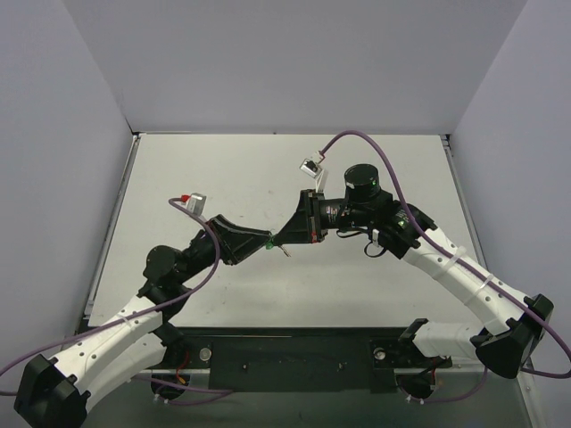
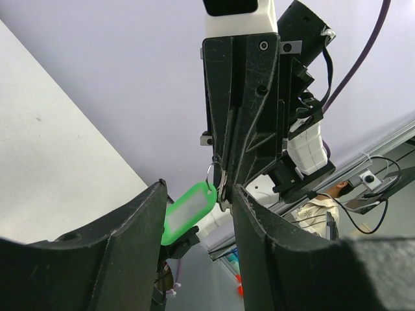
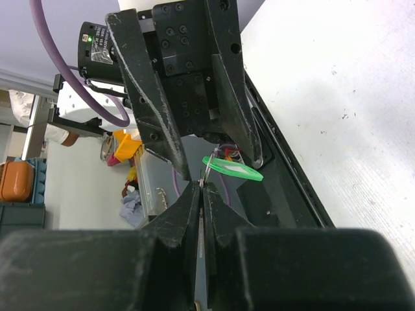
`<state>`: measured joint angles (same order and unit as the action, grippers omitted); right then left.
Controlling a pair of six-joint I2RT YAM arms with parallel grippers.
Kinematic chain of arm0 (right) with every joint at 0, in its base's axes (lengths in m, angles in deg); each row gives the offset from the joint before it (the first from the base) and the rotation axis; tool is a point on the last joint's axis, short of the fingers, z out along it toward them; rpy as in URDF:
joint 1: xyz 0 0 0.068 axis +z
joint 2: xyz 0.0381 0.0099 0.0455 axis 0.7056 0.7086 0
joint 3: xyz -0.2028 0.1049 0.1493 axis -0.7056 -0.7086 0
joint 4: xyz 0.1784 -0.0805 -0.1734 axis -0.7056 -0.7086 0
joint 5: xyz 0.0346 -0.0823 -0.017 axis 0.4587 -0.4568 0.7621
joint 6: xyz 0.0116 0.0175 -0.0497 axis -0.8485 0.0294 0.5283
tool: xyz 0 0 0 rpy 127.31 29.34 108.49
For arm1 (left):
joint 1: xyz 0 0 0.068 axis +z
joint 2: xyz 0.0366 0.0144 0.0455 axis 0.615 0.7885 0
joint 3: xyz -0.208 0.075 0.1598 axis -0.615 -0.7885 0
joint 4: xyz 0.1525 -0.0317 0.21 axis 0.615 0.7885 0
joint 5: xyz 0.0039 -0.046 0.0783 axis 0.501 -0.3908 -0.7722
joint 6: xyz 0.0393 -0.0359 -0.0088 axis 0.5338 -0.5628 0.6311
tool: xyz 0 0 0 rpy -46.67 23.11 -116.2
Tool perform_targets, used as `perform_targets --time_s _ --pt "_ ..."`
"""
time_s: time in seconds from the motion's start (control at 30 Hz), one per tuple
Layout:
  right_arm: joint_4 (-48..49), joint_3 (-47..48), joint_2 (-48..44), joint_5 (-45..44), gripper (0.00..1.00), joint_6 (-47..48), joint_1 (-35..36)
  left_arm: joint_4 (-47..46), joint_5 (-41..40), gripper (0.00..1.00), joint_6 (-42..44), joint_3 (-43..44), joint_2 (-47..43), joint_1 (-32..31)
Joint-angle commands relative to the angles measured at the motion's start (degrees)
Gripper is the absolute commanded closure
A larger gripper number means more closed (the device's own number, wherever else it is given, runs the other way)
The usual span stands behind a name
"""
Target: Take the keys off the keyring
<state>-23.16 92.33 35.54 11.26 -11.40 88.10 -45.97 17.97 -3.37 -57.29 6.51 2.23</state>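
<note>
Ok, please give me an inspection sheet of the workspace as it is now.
Surface: white table, faint specks.
Job's things: green keyring in the air above the table; key not clearly seen.
Clutter: nothing seen.
Grippers: right gripper shut on the keyring; left gripper open around it.
Cables: purple cables loop loosely on both sides.
Surroundings: grey walls on three sides.

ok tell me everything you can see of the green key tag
The green key tag is a small oval of translucent bright green plastic with a pale label window. It hangs tilted between the grippers. A thin metal ring passes through its upper end, and the right gripper is shut on that ring. The left gripper's open fingers flank it; contact is unclear.
</note>
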Motion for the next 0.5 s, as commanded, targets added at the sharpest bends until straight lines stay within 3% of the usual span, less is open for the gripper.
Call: perform_targets --time_s 0.0,0.47 --pt "3.4 0.7 -0.2 1.2 1.0 -0.3 0.5 -3.9 0.9 0.47 0.2 1.7 0.8 -0.6" --pt "2.4 0.0 -0.6 1.2 1.0 0.5 0.5 -2.7 -0.3 0.48 0.4 2.7 0.2 -0.9"
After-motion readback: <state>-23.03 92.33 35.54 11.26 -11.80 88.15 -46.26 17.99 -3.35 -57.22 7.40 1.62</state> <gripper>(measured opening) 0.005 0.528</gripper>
